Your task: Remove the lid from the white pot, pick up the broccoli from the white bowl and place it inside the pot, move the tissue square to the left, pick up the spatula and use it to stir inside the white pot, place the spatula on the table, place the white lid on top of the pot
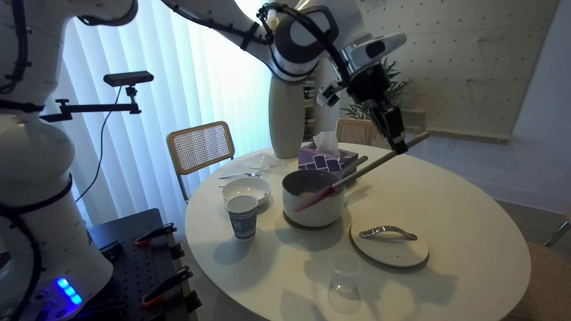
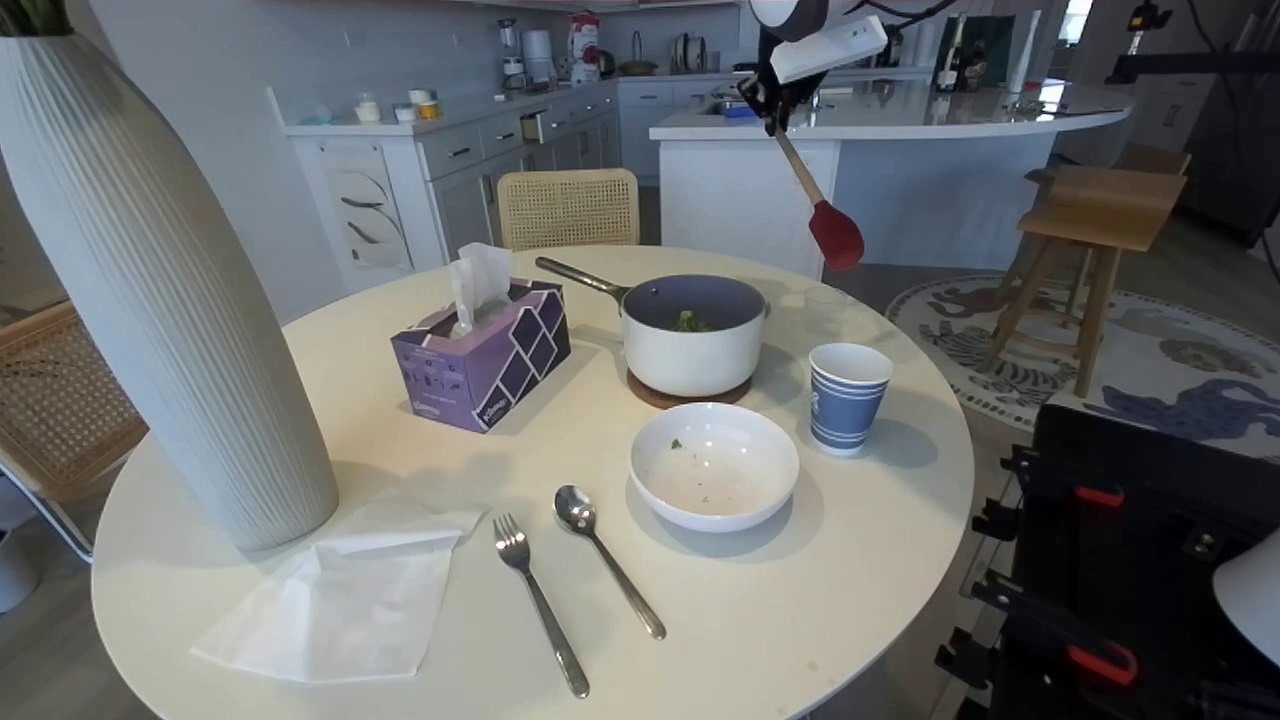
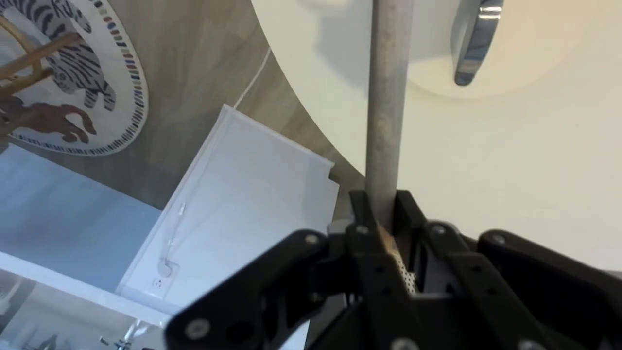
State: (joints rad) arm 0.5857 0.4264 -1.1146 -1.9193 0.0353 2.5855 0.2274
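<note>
my 2 fingers (image 3: 360, 208) stand nearly together, pinching the spatula (image 2: 824, 220) by its wooden handle — red head in midair, broccoli (image 2: 688, 321) inside the white pot (image 2: 692, 361).

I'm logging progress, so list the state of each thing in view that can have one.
Spatula: aloft, head down
Jaws: shut on the spatula
White pot: uncovered, broccoli inside
Lid: off, right side up
White bowl: only small scraps inside
Patterned cup: upright, uncovered
Tissue box: open, tissue sticking out
Fork: lying flat
Spoon: lying flat
Clear cup: upright, empty
</note>
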